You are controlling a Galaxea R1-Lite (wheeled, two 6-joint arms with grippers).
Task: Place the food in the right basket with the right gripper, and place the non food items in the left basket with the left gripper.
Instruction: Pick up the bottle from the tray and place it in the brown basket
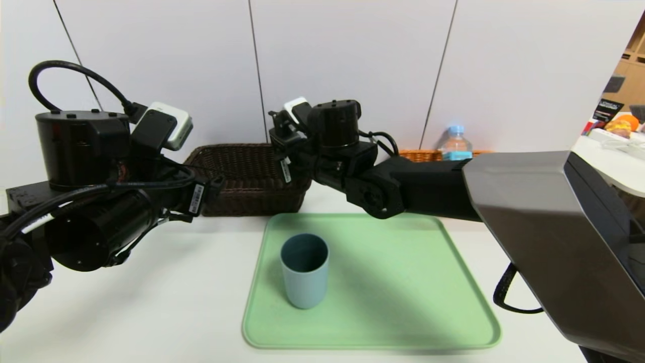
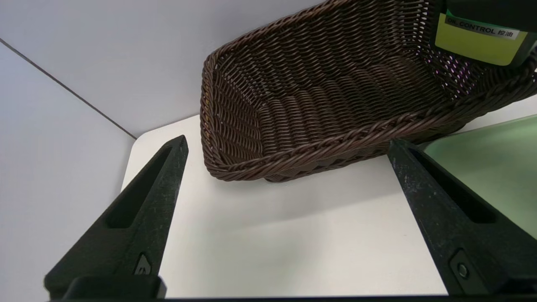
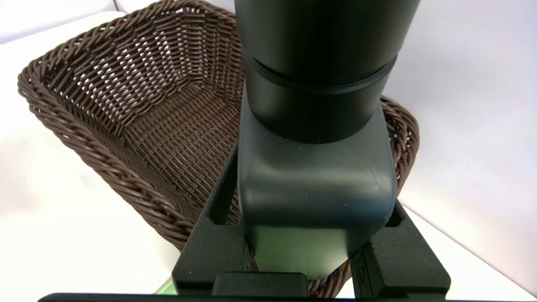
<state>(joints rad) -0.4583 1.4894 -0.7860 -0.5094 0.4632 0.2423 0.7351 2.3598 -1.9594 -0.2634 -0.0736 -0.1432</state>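
Black pump bottle [image 3: 314, 176] | btwn R gripper [image 3: 308, 251] fingers, gripped, over dark basket [image 3: 180, 126]

A blue-grey cup [image 1: 305, 285] stands on the tray [image 1: 403, 282] — black bottle [image 3: 314, 180] over brown basket [image 1: 252, 201], clear bottle [image 1: 456, 145] in orange [image 1: 423, 155].

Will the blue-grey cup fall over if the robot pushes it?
The cup might tip if pushed near its rim, since it stands upright and looks taller than it is wide. A low push would probably slide it along the tray. Its smooth, even wall looks stiff, so it likely won't squash easily.
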